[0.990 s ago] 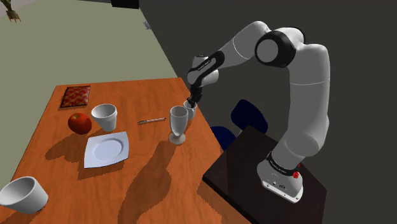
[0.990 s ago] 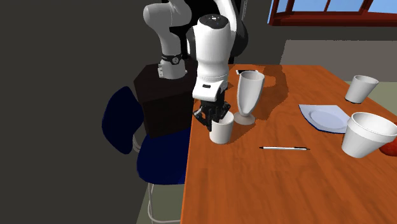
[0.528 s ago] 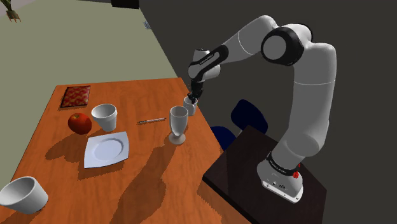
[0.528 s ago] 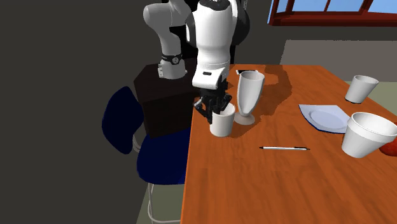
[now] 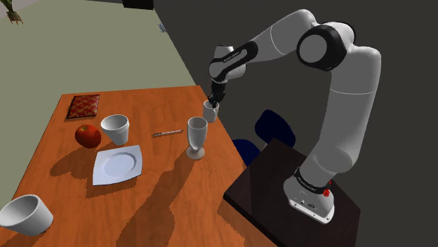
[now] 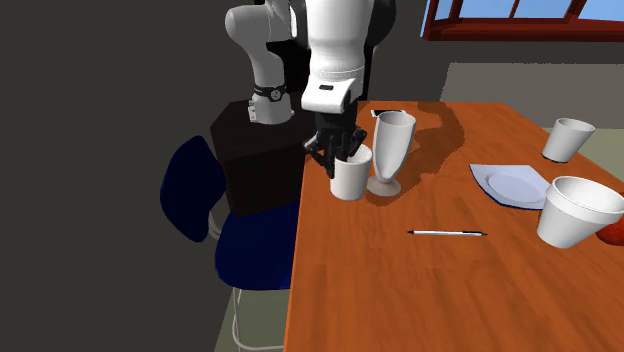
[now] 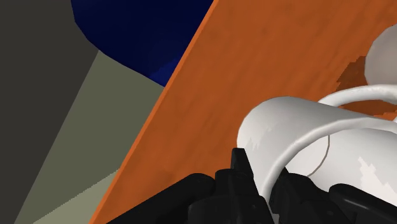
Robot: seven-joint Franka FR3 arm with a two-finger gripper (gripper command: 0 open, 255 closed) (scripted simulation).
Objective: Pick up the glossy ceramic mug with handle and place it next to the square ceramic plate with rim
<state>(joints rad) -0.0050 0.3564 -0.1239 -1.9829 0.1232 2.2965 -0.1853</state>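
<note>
While the black gripper (image 6: 338, 155) is clamped on the rim wall of the white mug (image 6: 350, 178), the mug hangs at the table (image 5: 168, 203) edge on the stand's side, just beside the tall goblet (image 5: 196, 137) and seemingly clear of the wood. It looks stiff, glossy, light and breakable, so that narrow rim pinch could let it swivel. Open wood lies beside the square plate (image 5: 118, 164), but goblet and pen (image 5: 167, 132) stand between.
</note>
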